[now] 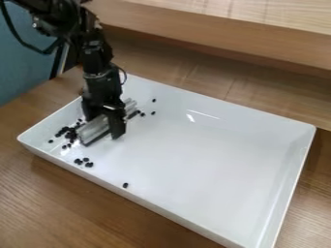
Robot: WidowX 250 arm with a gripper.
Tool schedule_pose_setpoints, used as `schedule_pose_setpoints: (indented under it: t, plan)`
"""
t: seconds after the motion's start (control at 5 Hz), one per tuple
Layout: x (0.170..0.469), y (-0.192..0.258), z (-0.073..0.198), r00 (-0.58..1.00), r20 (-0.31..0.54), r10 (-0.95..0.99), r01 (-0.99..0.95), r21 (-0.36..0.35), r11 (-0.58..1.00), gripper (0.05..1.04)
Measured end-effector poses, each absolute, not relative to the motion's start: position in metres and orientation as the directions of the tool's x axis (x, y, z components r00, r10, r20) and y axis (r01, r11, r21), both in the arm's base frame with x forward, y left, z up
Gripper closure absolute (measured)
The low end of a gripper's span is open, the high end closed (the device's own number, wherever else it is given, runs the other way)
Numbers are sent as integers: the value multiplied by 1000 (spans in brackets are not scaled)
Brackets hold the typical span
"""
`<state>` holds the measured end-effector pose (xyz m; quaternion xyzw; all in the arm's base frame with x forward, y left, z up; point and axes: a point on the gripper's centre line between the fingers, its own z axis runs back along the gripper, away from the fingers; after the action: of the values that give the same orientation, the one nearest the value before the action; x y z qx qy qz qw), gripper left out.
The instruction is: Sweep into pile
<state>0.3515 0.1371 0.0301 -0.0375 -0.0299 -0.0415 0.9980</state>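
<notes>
Black pellets (79,161): small, roundish; thickest by the bar's lower-left end, strays nearby
Sweeping bar (94,129): pale grey, ridged, dark lower edge; slanted in the tray's left part
White tray (200,164): rectangular, shallow
Gripper (103,125): jaws clamped around the bar

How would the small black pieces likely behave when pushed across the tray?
The small black pieces look rounded, so they may roll. The glossy tray looks smooth, so they probably slide easily. Lying loose, they could scatter.
</notes>
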Motion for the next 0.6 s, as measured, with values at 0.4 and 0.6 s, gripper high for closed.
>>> schedule_pose_setpoints:
  t: [0.4,0.6]
  plan:
    - [356,150,67,991,131,-17,31,-110,993,83]
    - [353,156,75,994,113,12,-1,-100,995,83]
